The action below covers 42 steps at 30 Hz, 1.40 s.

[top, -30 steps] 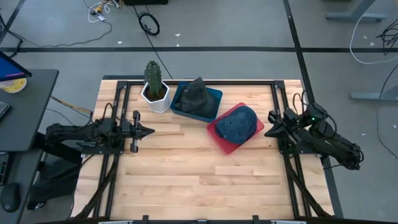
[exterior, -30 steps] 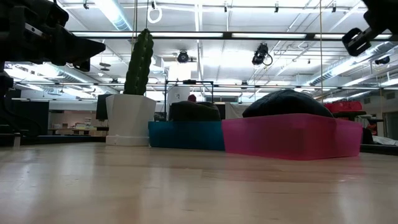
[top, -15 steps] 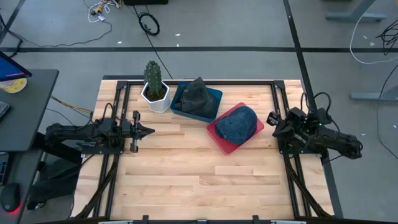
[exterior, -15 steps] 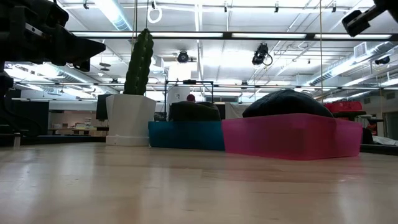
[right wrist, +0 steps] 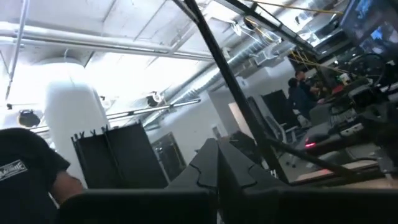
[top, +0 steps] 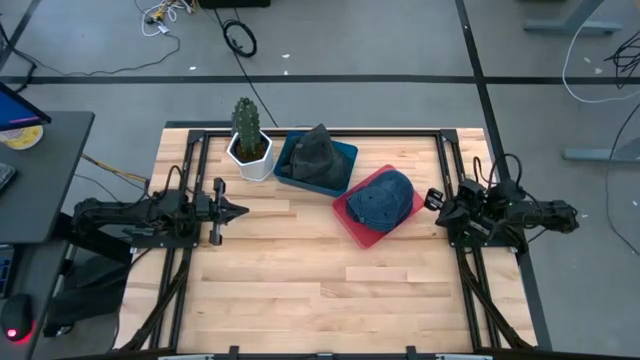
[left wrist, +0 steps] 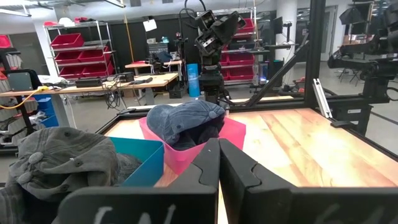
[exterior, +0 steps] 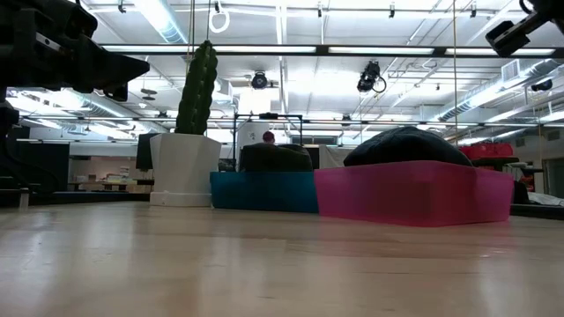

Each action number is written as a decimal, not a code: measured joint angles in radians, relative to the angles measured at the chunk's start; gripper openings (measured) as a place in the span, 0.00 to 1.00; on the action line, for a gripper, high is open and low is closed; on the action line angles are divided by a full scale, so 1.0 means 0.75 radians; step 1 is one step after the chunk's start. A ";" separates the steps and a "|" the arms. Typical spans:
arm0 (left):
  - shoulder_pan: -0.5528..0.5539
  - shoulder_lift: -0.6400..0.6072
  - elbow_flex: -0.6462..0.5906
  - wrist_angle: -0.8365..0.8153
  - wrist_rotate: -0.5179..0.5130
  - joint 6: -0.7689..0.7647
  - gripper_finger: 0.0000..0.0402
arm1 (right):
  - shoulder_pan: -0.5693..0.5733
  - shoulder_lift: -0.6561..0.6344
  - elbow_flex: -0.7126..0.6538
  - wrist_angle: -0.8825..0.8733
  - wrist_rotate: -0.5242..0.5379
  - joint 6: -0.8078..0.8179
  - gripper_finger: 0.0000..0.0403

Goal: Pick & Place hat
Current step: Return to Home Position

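1. Hats are both binned. The blue denim cap sits crown-up in the pink bin, right of centre in the high view. The dark grey cap lies crumpled in the blue bin, just up and left of it.
2. A potted cactus stands beside the blue bin, toward the upper left of the wooden surface. It looks like a bystander to the sorting.
3. The left pincer is at the left edge of the surface at mid-height in the frame, pointing toward the bins. Its fingers are pressed together on nothing, which reads as a parked pose.
4. The right pincer is at the right edge, near the pink bin's right corner and well above the surface in the low view. Its wrist camera looks up at the ceiling, and its fingers meet with nothing between them.
5. No cap lies loose on the wood, so the sorting looks finished. The right arm likely only needs to settle into a pose mirroring the left, keeping clear of the pink bin's corner.
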 joint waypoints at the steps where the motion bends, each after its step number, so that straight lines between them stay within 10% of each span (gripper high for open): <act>1: 0.000 0.000 0.000 0.000 0.000 0.000 0.01 | 0.024 0.000 0.000 -0.005 0.019 -0.018 0.00; 15: 0.000 0.000 0.000 0.000 0.001 0.000 0.01 | 0.088 0.000 -0.001 -0.255 0.240 -0.503 0.00; 33: 0.001 0.000 0.000 0.000 0.000 -0.001 0.01 | 0.025 0.000 -0.077 -0.154 0.221 -0.534 0.00; 42: 0.001 0.000 0.000 0.000 0.000 0.000 0.01 | 0.025 0.000 -0.076 -0.533 0.341 -0.718 0.00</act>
